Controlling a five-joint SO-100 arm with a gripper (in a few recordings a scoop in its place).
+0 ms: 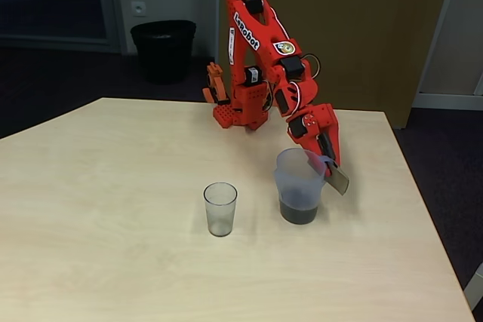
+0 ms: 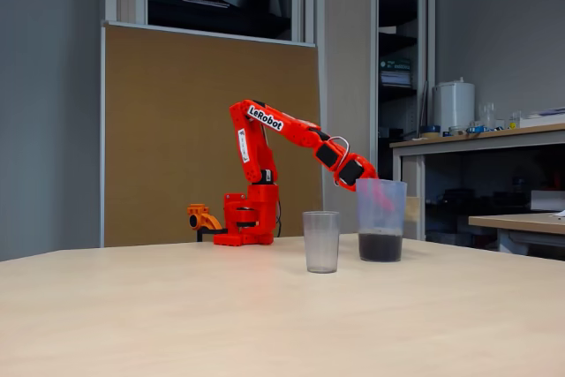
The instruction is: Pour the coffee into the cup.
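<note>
The orange arm's jaws [image 1: 330, 162], whose state cannot be told, reach the flat handle of the tall translucent greyish plastic jug [image 1: 299, 179] on the pale wooden counter [image 1: 113, 186], its dark coffee [image 1: 299, 211] probably sloshy, beside the small clear plastic cup [image 1: 219, 209].

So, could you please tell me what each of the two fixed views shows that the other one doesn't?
In a fixed view, a black bin stands on the floor behind the table, and the gripper is at the handle of the jug; its grip is unclear. In a fixed view, a white canister sits on a counter. Both fixed views show the cup upright, apart from the jug holding coffee.
</note>
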